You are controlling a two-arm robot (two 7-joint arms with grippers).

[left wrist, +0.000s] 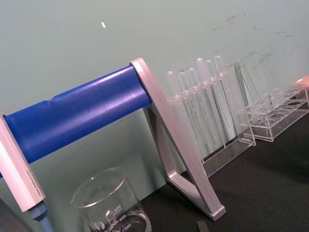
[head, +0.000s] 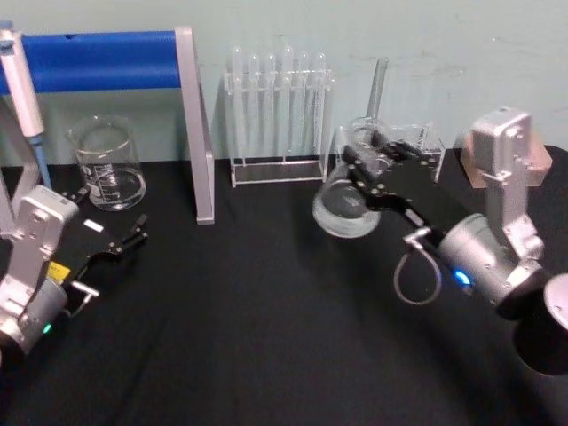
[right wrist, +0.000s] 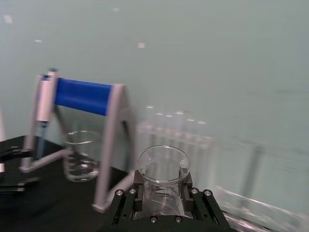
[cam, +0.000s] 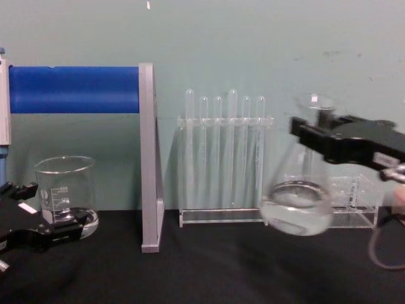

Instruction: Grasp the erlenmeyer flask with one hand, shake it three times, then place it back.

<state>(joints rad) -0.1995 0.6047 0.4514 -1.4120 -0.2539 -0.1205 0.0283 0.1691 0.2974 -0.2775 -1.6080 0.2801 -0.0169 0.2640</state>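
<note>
The erlenmeyer flask (head: pixel 346 202) is a clear conical flask with a little clear liquid in its wide base. It hangs above the black table at centre right, its base (cam: pixel 297 212) clear of the surface. My right gripper (head: pixel 371 165) is shut on its narrow neck, just below the flared rim (right wrist: pixel 163 157). In the chest view the black fingers (cam: pixel 329 142) cross the neck from the right. My left gripper (head: pixel 115 253) rests low at the left, open and holding nothing, in front of the beaker.
A glass beaker (head: pixel 108 165) stands at back left under a blue-barred stand (head: pixel 106 59) with a pipette (head: pixel 21 82). A test tube rack (head: pixel 277 115) stands at back centre. A low acrylic rack (head: pixel 419 142) and a wooden block (head: pixel 535 161) are behind the flask.
</note>
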